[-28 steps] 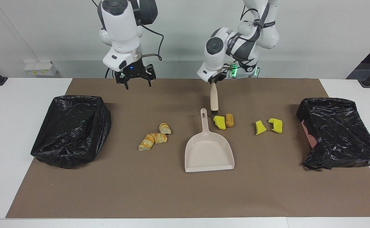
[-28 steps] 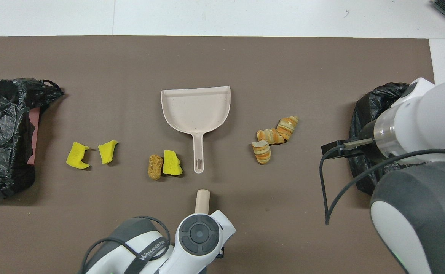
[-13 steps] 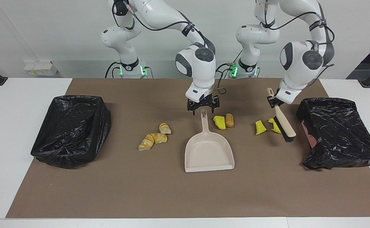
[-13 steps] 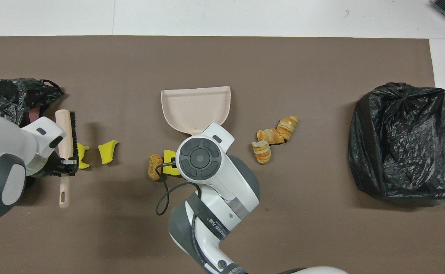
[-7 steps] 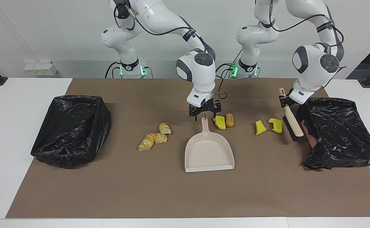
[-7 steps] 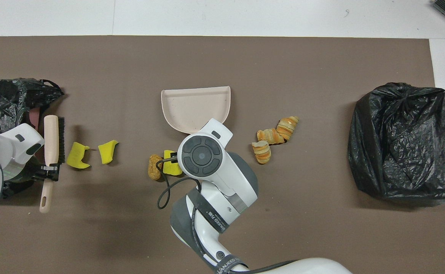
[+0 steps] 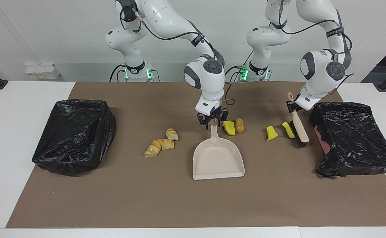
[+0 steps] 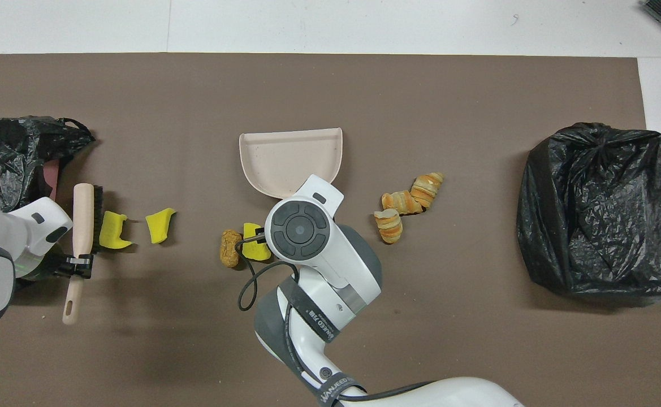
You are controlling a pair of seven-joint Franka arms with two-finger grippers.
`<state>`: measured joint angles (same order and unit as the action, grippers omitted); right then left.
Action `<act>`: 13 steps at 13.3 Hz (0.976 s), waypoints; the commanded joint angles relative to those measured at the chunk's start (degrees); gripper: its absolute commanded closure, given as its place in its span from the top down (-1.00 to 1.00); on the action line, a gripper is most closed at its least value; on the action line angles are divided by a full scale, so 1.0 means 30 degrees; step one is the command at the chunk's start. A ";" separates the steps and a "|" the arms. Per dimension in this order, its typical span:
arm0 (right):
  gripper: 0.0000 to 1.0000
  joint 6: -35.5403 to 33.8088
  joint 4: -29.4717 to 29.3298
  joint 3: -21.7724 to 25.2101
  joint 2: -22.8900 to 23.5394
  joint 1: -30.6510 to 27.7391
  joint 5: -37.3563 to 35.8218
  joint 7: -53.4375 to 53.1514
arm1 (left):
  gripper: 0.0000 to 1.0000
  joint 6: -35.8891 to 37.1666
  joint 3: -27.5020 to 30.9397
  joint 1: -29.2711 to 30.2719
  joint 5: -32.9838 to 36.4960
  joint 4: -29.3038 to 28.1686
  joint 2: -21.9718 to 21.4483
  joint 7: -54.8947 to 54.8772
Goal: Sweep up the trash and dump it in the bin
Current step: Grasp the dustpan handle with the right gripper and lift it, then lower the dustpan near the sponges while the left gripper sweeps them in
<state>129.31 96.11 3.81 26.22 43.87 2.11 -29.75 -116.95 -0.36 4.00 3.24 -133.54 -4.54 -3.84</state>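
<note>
My right gripper [image 7: 212, 121] is down on the beige dustpan's [image 7: 217, 158] handle top, its fingers closing around it. The pan lies flat on the mat, its mouth facing away from the robots. My left gripper [image 7: 292, 105] is shut on the beige brush [image 7: 299, 127], whose black bristles touch a yellow wedge [image 7: 288, 129]. A second wedge [image 7: 271, 133] lies beside it. A third wedge [image 7: 228, 128] and a brown lump [image 7: 239, 125] lie next to the pan handle. Croissant pieces [image 7: 159, 144] lie toward the right arm's end. From overhead, the right arm covers the handle [image 8: 299, 226].
A bin lined with a black bag [image 7: 75, 135] stands at the right arm's end of the brown mat [image 7: 179, 205]. Another bag-lined bin [image 7: 351, 137] stands at the left arm's end, just past the brush.
The right gripper has sunk onto the dustpan handle and is closing on it. The left gripper has carried the brush across to the outermost yellow wedge, which has turned.
</note>
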 commanded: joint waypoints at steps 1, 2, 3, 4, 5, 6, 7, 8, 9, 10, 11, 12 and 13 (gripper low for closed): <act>-1.00 0.0022 -0.0132 -0.0038 -0.0067 -0.0265 -0.0088 -0.0309 | -1.00 -0.0451 -0.0026 -0.0451 0.0267 -0.0516 -0.0477 0.0020; -1.00 0.0022 -0.0132 -0.0038 -0.0212 -0.0353 -0.0146 -0.0135 | -1.00 -0.0451 -0.0026 -0.0831 0.0209 -0.0516 -0.0477 0.0079; -1.00 -0.0036 -0.0132 0.0136 -0.0561 -0.0528 -0.0176 0.0737 | -1.00 -0.0480 -0.0055 -0.0922 -0.0024 -0.0516 -0.0477 0.0108; -1.00 -0.0065 -0.0074 0.0137 -0.0971 -0.0820 -0.0060 0.3124 | -1.00 -0.0480 -0.0056 -0.1387 -0.0345 -0.0516 -0.0477 0.0109; -1.00 -0.0240 0.0072 0.0137 -0.1352 -0.1026 0.0115 0.5671 | -1.00 -0.0539 -0.0056 -0.1740 -0.1306 -0.0516 -0.0361 0.0080; -1.00 -0.0705 0.0277 0.0137 -0.2023 -0.1521 0.0146 0.7437 | -1.00 -0.1090 -0.0027 -0.2149 -0.1895 -0.0516 -0.0099 0.0166; -1.00 -0.1522 0.0482 0.0108 -0.2784 -0.1932 0.0146 0.9078 | -1.00 -0.1386 -0.0026 -0.2791 -0.1988 -0.0545 0.0194 0.0283; -1.00 -0.2574 0.0658 0.0108 -0.3516 -0.1994 0.0146 1.0806 | -1.00 -0.1389 -0.0026 -0.2885 -0.2018 -0.0516 0.0255 0.0400; -1.00 -0.3687 0.1124 0.0137 -0.4452 -0.2111 0.0175 1.2216 | -1.00 -0.1331 -0.0055 -0.3089 -0.2048 -0.0516 0.0255 0.0431; -1.00 -0.4278 0.1940 0.0137 -0.5389 -0.2431 0.0146 1.3535 | -1.00 -0.1301 -0.0056 -0.3439 -0.2106 -0.0516 0.0255 0.0460; -1.00 -0.4400 0.2964 0.0166 -0.6443 -0.2637 0.0146 1.5143 | -1.00 -0.1301 -0.0056 -0.3732 -0.2338 -0.0516 0.0226 0.0750; -1.00 -0.4401 0.4047 0.0167 -0.7324 -0.2871 0.0146 1.6755 | -1.00 -0.1272 -0.0056 -0.4141 -0.2428 -0.0545 0.0197 0.1420; -1.00 -0.4430 0.4870 0.0167 -0.7970 -0.3251 0.0117 1.8482 | -1.00 -0.1243 -0.0056 -0.4609 -0.2429 -0.0545 0.0168 0.1949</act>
<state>114.74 102.35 4.60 8.60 35.91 2.10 17.06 -119.64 -1.19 -6.88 -3.28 -134.12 -3.26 -0.92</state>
